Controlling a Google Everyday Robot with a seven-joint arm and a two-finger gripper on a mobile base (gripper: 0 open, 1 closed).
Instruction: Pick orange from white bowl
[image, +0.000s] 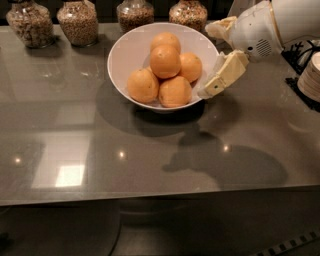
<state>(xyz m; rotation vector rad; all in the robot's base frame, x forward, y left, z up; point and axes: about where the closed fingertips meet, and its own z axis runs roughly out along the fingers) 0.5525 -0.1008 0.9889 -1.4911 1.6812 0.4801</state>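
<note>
The white bowl (125, 55) stands on the grey table at the back centre and holds several bright oranges. One orange (165, 61) sits on top of the pile, with others around it: left (143, 85), front (175, 91), right (191, 66) and back (166, 39). My gripper (205, 61) comes in from the right at the bowl's right rim. It is open and empty, with one cream finger (218, 27) at the far side and the other (222, 75) at the near side of the rim.
Several glass jars of grain (77, 21) line the table's back edge. A stack of plates (311, 75) and a dark wire rack stand at the far right. The table's front edge (150, 197) runs across the lower part of the view.
</note>
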